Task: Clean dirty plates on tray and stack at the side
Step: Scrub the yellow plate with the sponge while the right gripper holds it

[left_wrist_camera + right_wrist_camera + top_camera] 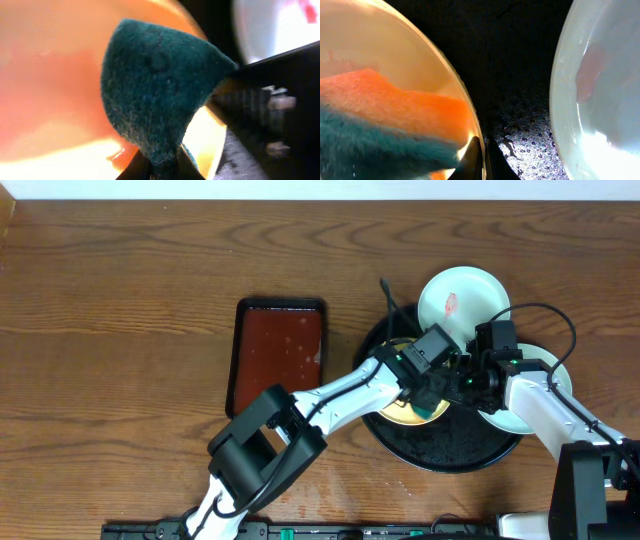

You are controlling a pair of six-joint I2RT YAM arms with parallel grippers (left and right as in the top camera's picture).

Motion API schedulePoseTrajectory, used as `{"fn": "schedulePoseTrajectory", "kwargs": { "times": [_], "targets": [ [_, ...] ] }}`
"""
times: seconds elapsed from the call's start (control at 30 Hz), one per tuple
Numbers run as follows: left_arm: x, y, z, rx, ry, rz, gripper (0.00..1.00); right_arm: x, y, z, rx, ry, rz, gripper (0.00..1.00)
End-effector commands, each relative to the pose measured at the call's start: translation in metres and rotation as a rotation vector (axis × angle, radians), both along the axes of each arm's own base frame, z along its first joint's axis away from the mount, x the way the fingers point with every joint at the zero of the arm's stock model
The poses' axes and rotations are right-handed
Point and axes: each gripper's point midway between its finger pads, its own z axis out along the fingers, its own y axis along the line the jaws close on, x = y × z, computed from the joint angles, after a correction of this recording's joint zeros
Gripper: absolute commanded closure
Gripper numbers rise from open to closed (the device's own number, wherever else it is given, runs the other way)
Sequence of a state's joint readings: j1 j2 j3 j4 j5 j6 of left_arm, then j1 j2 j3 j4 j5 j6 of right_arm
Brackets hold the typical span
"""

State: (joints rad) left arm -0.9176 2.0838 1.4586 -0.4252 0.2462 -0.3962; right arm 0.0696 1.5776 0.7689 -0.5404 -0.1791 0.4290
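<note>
Closely, left claw [160,169] grips sponge [155,85], right claw [480,159] pinches yellow plate [395,45] rim.

Even, bright light from overhead; wrist views close and soft.
Glossy tray [445,448] near the worktop's right edge shows speckled glints; yellow plate [50,75] and sponge [155,90] blur at close range; white plate [600,125] glares.

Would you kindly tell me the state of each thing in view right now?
Yellow plate: on black tray, sponge pressed on it.
Sponge: gripped in left pincer.
Left pincer: shut on sponge.
Right pincer: shut on yellow plate's rim.
Top white plate: red smear, not clean.
Right white plate: mostly hidden under the arm.
</note>
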Motion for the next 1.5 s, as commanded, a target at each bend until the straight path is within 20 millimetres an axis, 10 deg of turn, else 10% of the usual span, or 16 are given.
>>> {"fn": "schedulePoseTrajectory", "kwargs": {
  "times": [0.0, 0.4, 0.7, 1.07, 1.47],
  "targets": [
    [0.013, 0.031, -0.021, 0.126, -0.025, 0.073, 0.93, 0.001, -0.001, -0.001, -0.013, -0.002, -0.002, 0.99],
    [0.079, 0.128, -0.032, 0.582, -0.347, 0.222, 0.92, 0.000, -0.001, -0.001, -0.013, 0.003, -0.001, 0.99],
    [0.107, 0.141, -0.014, 0.595, -0.383, 0.258, 0.93, 0.000, -0.001, -0.001, -0.013, 0.002, -0.001, 0.99],
    [0.065, 0.023, -0.026, 0.002, -0.022, 0.131, 0.93, 0.000, -0.001, -0.001, -0.013, 0.002, -0.001, 0.99],
    [0.035, -0.016, -0.034, -0.101, 0.071, 0.034, 0.93, 0.002, -0.001, -0.001, -0.013, -0.007, -0.001, 0.99]
  ]
}}
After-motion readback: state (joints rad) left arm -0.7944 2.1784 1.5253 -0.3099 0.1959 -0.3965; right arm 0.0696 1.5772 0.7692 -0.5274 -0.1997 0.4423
